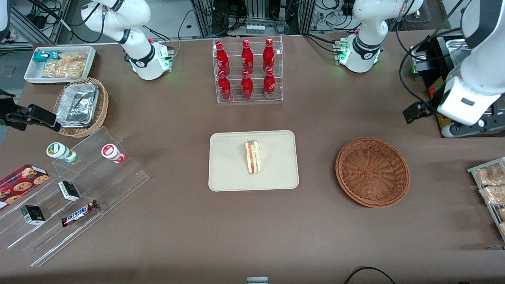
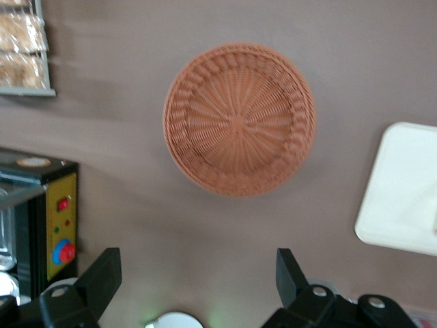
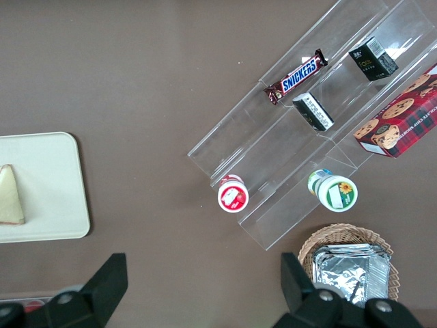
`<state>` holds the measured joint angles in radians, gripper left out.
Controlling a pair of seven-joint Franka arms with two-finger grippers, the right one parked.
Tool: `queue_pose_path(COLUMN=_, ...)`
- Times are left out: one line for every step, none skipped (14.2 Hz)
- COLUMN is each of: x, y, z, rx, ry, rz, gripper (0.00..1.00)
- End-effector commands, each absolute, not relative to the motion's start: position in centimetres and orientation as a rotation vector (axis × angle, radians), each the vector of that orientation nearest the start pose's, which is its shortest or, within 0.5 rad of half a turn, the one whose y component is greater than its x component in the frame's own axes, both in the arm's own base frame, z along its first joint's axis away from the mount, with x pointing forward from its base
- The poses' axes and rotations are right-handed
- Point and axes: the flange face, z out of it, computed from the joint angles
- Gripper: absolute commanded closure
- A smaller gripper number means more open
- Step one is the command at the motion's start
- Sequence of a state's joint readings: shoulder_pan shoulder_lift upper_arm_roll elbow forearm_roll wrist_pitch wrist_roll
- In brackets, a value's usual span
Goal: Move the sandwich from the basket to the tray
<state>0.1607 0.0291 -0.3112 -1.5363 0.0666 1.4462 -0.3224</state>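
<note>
Brown bench (image 1: 315,221) surface, lab cabling and rack frames past its back edge. We see the sandwich (image 1: 252,157): small pale-bread wedge, red and green filling layers, clear wrap, standing on edge near the middle of the tray (image 1: 276,173). That tray is flat beige, rounded corners, low rim, with bare tray surface all around the wedge. Basket (image 1: 372,172) is round reddish-brown wicker, nothing in it, sitting beside the tray toward the working arm's end of the bench, clear gap of bench between the two. Left end effector (image 2: 198,280) is up off the bench, fingers spread wide, nothing between them; from the wrist view it looks down on the basket (image 2: 239,126) with a tray corner (image 2: 399,184) at the frame edge. Sandwich is well apart from the end effector, with the basket between them. Bottle rack (image 1: 247,70) sits farther from the front camera than the tray, open bench around both.
</note>
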Motion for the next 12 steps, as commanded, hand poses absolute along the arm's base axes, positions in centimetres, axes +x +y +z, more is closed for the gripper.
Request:
queue_pose_path(x=52.71, y=-5.38, z=62.73, rx=-3.089, ry=-0.212, rz=0.176, gripper=0.0)
queue_pose_path(x=52.43, y=-5.29, z=63.18, rx=-3.088, ry=-0.198, rz=0.176, gripper=0.0)
queue_pose_path(x=52.37, y=-5.19, z=63.25, rx=-3.073, ry=-0.194, rz=0.171, gripper=0.0)
queue_pose_path(x=52.45, y=-5.15, z=63.31, rx=-3.057, ry=-0.191, rz=0.157, gripper=0.0)
queue_pose_path(x=52.47, y=-5.13, z=63.46, rx=-3.056, ry=-0.191, rz=0.149, gripper=0.0)
queue_pose_path(x=52.52, y=-5.11, z=63.38, rx=-3.055, ry=-0.191, rz=0.151, gripper=0.0)
queue_pose_path(x=52.51, y=-5.19, z=63.31, rx=-3.055, ry=-0.189, rz=0.153, gripper=0.0)
queue_pose_path(x=52.56, y=-5.18, z=63.23, rx=-3.054, ry=-0.189, rz=0.156, gripper=0.0)
queue_pose_path(x=52.56, y=-5.18, z=63.23, rx=-3.054, ry=-0.189, rz=0.156, gripper=0.0)
queue_pose_path(x=52.55, y=-5.27, z=63.23, rx=-3.055, ry=-0.187, rz=0.155, gripper=0.0)
queue_pose_path(x=52.64, y=-5.27, z=63.08, rx=-3.056, ry=-0.189, rz=0.16, gripper=0.0)
queue_pose_path(x=52.64, y=-5.27, z=63.14, rx=-3.055, ry=-0.196, rz=0.158, gripper=0.0)
